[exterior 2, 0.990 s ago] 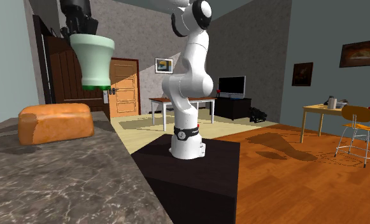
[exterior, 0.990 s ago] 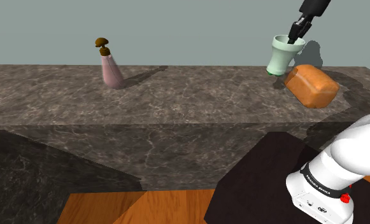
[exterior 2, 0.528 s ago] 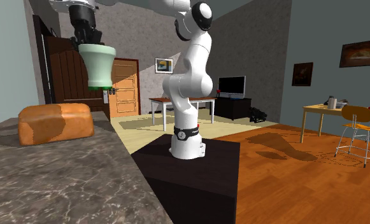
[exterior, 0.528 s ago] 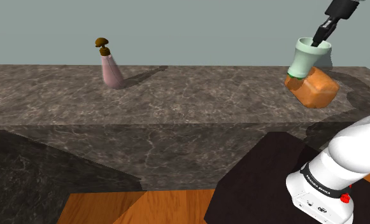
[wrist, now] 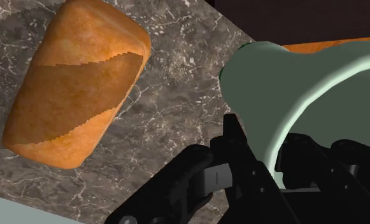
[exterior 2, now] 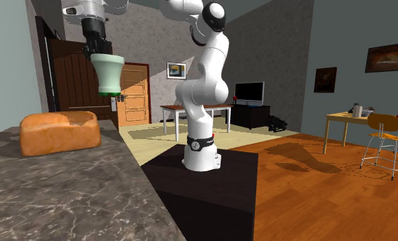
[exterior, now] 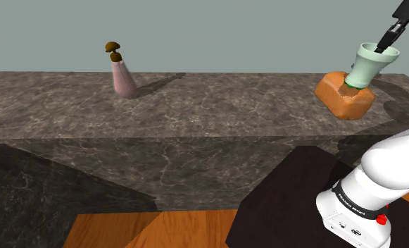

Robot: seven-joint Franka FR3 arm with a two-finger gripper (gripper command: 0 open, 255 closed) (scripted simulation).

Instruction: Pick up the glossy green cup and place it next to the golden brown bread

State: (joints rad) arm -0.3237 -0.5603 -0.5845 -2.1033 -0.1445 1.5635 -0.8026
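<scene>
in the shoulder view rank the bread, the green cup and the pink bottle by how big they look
1. bread: largest.
2 or 3. green cup and pink bottle: they look about alike, and the cup is held off the counter, so I won't rank them.

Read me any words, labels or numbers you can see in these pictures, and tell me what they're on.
White lettering on the dark band round the arm's base: too small to read.
The pale green cup, bread and pink pump bottle: no text on any of them.

surface: dark veined counter [exterior: 217, 106] | on it: bread loaf [exterior: 335, 103], pink pump bottle [exterior: 123, 77]
</scene>
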